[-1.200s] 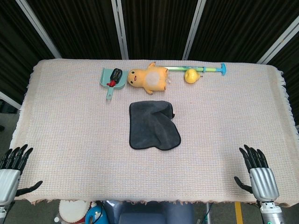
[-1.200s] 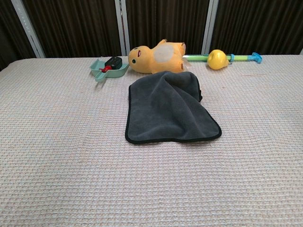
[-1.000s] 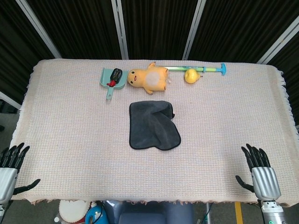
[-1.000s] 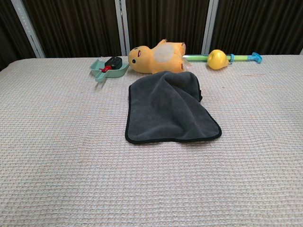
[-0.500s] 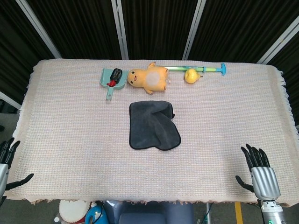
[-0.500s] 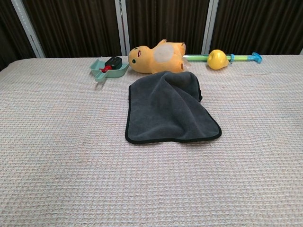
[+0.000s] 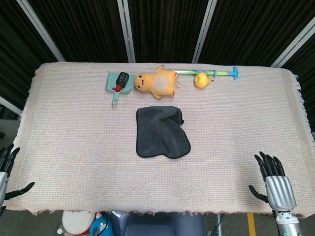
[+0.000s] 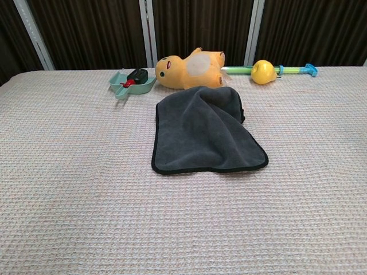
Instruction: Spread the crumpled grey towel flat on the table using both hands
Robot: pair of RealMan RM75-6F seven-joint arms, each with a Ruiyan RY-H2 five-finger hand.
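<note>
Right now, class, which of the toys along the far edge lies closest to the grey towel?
The orange plush, directly behind the towel; the dustpan and pump toy sit farther off.

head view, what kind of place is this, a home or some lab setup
Probably a lab or test rig, not a home: a table under a woven cloth, dark curtain panels behind, and props laid out, a grey towel and a plush toy.

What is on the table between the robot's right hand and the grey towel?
Nothing. In the head view, only bare woven tablecloth lies between the right hand, open at the table's near edge, and the grey towel. The chest view shows no hands.
</note>
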